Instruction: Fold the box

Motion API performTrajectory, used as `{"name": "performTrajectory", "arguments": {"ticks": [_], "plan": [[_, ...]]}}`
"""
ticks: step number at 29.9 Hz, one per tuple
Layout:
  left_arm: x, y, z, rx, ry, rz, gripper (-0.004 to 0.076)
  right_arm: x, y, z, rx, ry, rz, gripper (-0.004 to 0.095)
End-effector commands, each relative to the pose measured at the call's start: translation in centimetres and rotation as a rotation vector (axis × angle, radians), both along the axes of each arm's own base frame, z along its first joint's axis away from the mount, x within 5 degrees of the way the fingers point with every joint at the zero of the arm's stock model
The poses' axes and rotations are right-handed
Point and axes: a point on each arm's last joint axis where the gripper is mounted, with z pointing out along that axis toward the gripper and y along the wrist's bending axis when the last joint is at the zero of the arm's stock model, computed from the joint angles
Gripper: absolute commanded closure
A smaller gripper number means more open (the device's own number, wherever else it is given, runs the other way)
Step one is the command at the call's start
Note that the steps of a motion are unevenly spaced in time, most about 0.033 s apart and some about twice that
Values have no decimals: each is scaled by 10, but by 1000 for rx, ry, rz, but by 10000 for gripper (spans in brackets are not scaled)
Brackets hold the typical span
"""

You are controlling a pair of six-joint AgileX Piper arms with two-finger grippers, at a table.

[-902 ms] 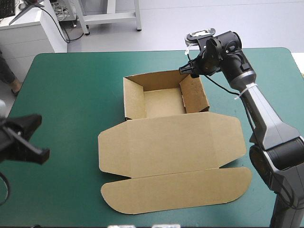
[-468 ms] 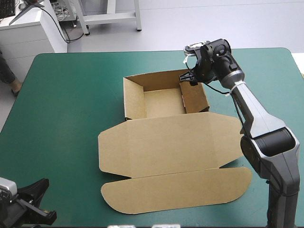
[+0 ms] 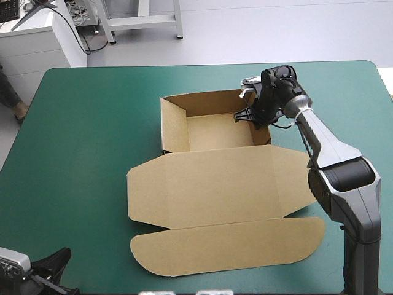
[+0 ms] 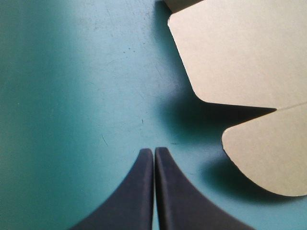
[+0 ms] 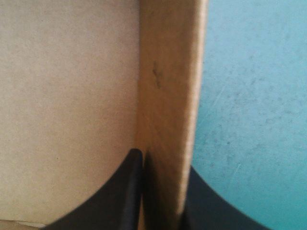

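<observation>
The brown box (image 3: 215, 184) lies mid-table as an open tray at the back, its lid and front flap flat toward the near edge. My right gripper (image 3: 249, 115) reaches down over the tray's right wall. In the right wrist view the gripper (image 5: 162, 163) straddles that wall (image 5: 168, 96), one black finger inside the tray and one outside, closing on the board. My left gripper (image 3: 54, 269) sits low at the near left corner of the table, away from the box. Its fingers meet in a pointed arch (image 4: 154, 152), with the lid's rounded flap corners (image 4: 240, 52) ahead and to one side.
Bare teal-green cover (image 3: 86, 141) surrounds the box on the left, and a strip of it (image 3: 344, 104) runs along the right. A white cabinet (image 3: 37, 43) stands beyond the far left corner.
My right gripper came down from above the tray's back right corner onto the right wall, which now stands more upright. My left arm drew back toward the near left corner.
</observation>
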Motion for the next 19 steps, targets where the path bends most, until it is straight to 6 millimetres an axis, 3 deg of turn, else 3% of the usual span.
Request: {"name": "performTrajectory", "arguments": {"ticks": [1, 5, 8, 14, 15, 19], "plan": [[1, -2, 8, -46, -63, -12, 732, -8, -11, 34, -34, -80, -12, 918], [2, -2, 7, -46, -63, -12, 732, -4, -31, 39, -122, -112, -42, 927], [2, -2, 7, -49, -72, -12, 732, 0, -60, 41, -152, -118, -98, 927], [3, -2, 7, -51, -77, -13, 732, 4, -158, 42, -160, -102, -305, 927], [3, -2, 7, -51, -77, -13, 732, 1, -186, 42, -166, -96, -358, 927], [3, -2, 8, -52, -79, -13, 732, -13, -253, 42, -175, -83, -506, 927]]}}
